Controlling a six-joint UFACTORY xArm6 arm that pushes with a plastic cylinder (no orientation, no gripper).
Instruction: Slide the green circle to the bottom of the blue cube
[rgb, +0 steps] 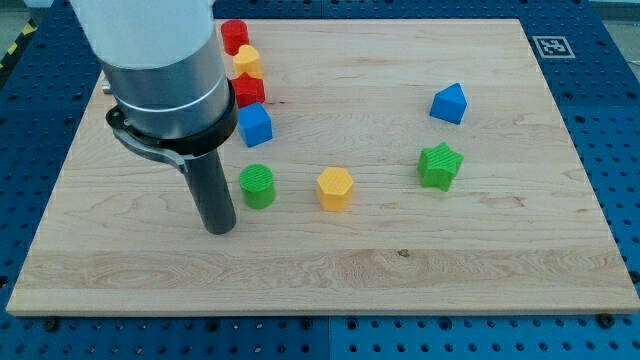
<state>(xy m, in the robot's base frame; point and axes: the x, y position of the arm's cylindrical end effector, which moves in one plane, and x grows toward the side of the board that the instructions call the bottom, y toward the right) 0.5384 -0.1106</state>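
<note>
The green circle (258, 185) is a round green block on the wooden board, left of centre. The blue cube (255, 125) sits just above it in the view, with a small gap between them. My tip (219, 228) rests on the board just left of and slightly below the green circle, close to it but apart. The rod rises up into the grey arm body at the view's top left.
A red block (234, 36), a yellow block (247, 61) and a red block (249, 90) line up above the blue cube. A yellow hexagon (335, 188), a green star (440, 165) and a second blue block (449, 103) lie to the right.
</note>
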